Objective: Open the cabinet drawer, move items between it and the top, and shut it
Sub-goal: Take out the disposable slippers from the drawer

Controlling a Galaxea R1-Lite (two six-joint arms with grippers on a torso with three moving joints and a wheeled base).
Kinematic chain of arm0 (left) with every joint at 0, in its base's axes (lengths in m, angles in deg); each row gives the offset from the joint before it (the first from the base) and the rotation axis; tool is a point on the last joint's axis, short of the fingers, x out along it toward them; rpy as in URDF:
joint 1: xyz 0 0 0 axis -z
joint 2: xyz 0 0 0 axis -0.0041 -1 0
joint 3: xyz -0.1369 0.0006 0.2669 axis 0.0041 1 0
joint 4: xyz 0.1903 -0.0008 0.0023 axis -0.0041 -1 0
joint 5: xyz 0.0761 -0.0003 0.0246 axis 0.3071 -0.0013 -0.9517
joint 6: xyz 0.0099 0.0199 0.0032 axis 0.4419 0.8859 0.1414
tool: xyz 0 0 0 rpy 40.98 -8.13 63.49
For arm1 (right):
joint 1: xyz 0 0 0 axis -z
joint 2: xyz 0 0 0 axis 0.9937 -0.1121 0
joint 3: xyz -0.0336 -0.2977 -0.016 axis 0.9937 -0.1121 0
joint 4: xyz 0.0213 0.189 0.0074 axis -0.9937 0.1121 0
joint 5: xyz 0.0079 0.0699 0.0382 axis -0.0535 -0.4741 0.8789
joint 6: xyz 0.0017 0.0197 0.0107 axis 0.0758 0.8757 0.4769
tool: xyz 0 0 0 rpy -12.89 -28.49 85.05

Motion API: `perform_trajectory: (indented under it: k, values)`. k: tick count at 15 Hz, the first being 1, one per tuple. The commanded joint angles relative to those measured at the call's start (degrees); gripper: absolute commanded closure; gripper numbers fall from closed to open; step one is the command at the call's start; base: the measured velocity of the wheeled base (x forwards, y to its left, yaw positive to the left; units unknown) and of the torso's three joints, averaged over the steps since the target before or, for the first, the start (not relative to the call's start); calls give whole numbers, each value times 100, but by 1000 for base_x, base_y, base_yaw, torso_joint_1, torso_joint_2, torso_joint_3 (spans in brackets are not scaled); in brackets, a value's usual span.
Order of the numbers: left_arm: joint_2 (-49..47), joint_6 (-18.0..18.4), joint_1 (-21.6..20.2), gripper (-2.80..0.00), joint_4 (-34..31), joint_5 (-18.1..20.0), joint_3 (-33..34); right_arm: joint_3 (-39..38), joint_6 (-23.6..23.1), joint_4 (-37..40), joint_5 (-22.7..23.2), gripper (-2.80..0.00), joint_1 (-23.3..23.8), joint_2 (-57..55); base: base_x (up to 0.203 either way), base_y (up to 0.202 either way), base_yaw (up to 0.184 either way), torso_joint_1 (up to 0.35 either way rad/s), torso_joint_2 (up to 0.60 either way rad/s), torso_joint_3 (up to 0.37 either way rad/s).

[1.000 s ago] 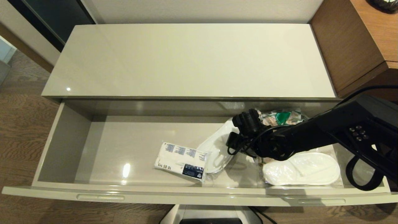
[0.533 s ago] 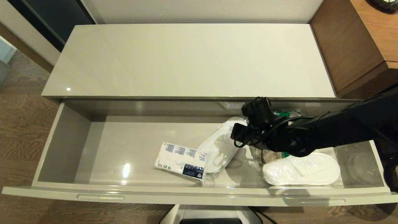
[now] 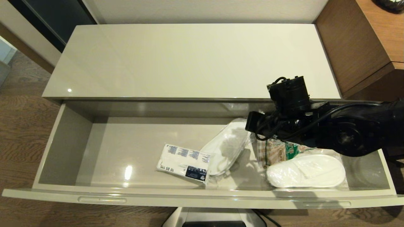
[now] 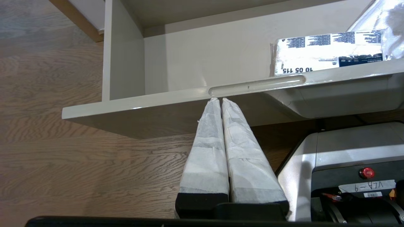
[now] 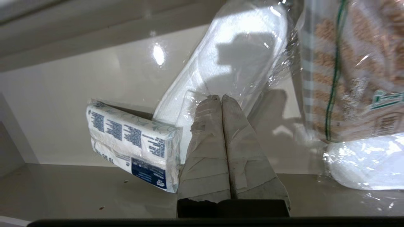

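The cabinet drawer (image 3: 202,199) stands pulled fully out below the bare top (image 3: 189,60). Inside it the tissue packet (image 3: 184,163) lies flat near the front, against a wrapped white slipper (image 3: 225,146) that slants toward the back. My right gripper (image 5: 221,97) is shut with nothing between its fingers and hangs above that slipper (image 5: 233,60), beside the tissue packet (image 5: 132,142). In the head view its fingers are hidden under the right arm (image 3: 347,132). My left gripper (image 4: 220,100) is shut, its tips just under the drawer's left slot handle (image 4: 257,85).
A second wrapped slipper (image 3: 305,175) and a clear snack bag with green print (image 3: 281,153) lie at the drawer's right end. Taller brown wood furniture (image 3: 363,47) borders the top on the right. My base (image 4: 347,164) sits below the drawer front.
My right arm has risen and drawn back to the right, away from the slanting slipper. The snack bag it covered now shows. The slipper and tissue packet have stayed put.
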Motion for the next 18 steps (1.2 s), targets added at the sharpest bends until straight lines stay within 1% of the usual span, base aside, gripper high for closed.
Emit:
perform_trajectory:
  k: [1,3,5,6,8,11,14,18]
  values:
    - [-9,6,-4,0,4,2,0,41,11,48,-10,0,-1,228,0,0,0,0,0,0]
    - [-9,6,-4,0,4,2,0,-12,-10,173,-1,0,-2,232,0,0,0,0,0,0]
    - [-9,6,-4,0,4,2,0,7,7,169,-1,0,-2,-68,0,0,0,0,0,0]
    - [-9,6,-4,0,4,2,0,35,24,149,-7,-280,2,-272,0,0,0,0,0,0]
    - [-9,6,-4,0,4,2,0,127,119,121,-3,-280,9,-700,0,0,0,0,0,0]
    - [-9,6,-4,0,4,2,0,209,274,23,61,-280,11,-1045,0,0,0,0,0,0]
    - [-9,6,-4,0,4,2,0,248,332,-337,33,-280,8,-1675,0,0,0,0,0,0]
    - [-9,6,-4,0,4,2,0,406,620,-548,64,-280,7,-2166,0,0,0,0,0,0]
